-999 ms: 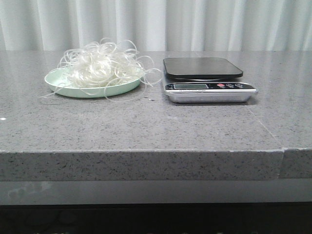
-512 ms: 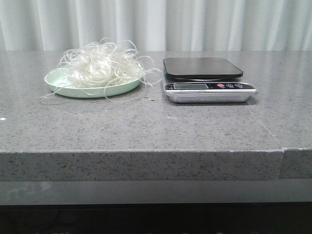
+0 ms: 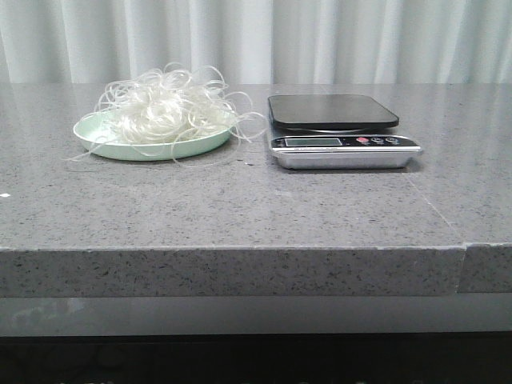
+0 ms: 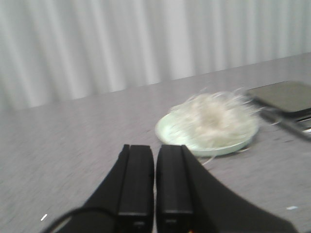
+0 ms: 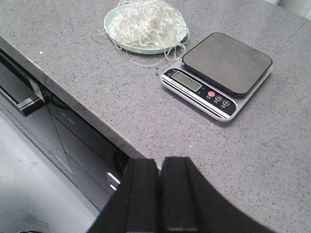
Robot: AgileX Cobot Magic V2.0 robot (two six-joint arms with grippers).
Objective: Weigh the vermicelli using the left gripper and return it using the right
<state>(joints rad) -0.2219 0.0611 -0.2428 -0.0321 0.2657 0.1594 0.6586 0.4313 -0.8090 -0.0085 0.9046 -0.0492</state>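
Left gripper (image 4: 154,182) with black fingers pressed together, nothing between them, low over the grey speckled countertop (image 3: 240,200) and well short of the plate. Right gripper (image 5: 160,194) likewise pressed together and holding nothing, high above the counter's front edge. Farther out, vermicelli (image 3: 164,106) heaped in a loose white tangle on a pale mint-green plate (image 3: 92,136), stray strands spilling over the rim onto the stone. Just beside the plate, a digital kitchen scale (image 3: 336,128) with bare dark platform, display and buttons facing forward. Pale pleated curtain (image 3: 256,40) behind.
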